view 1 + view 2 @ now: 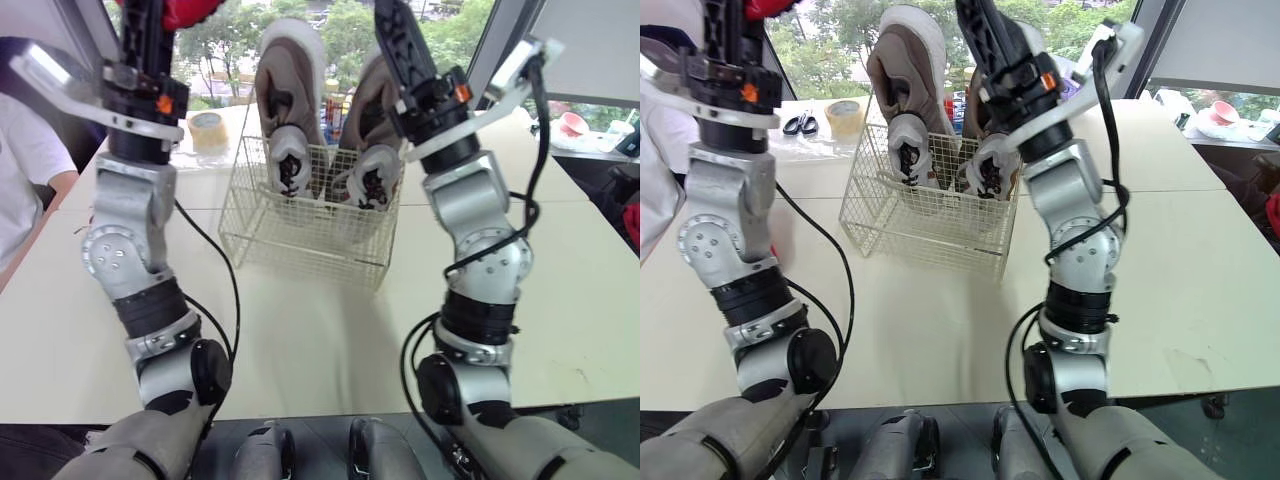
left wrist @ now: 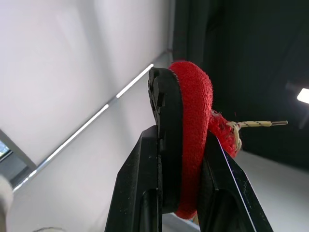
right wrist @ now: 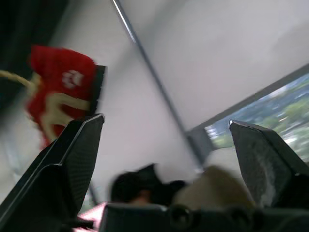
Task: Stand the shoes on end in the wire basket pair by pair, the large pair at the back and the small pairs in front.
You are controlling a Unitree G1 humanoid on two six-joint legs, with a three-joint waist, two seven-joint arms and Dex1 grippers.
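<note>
Your left end effector (image 2: 181,137) is closed on a small red shoe (image 2: 195,96), gripping it across the sole and the upper. It is raised high above the left side of the table (image 1: 300,330). The right end effector (image 3: 166,123) is also raised, with its fingers wide apart and nothing between them. The wire basket (image 1: 310,225) stands on the table between the two arms, further away. The large beige pair (image 1: 290,100) stands on end along its far wall, so the near half looks free for the small pairs.

For this step I would bring the red shoe to the right gripper, up in the air, and hand it over. Later, lower it straight down inside the wire before you open. Keep it off the near rim — the basket looks light and a push could slide it. Do not lean it hard on the large shoes, because they may tip.

The table in front of the basket gives open room for the approach. At the far left are a roll of tape (image 1: 208,130) and a person's white sleeve (image 1: 25,170), so swing inward, not outward. The right arm is close to the right large shoe — move it to the red shoe gently.
</note>
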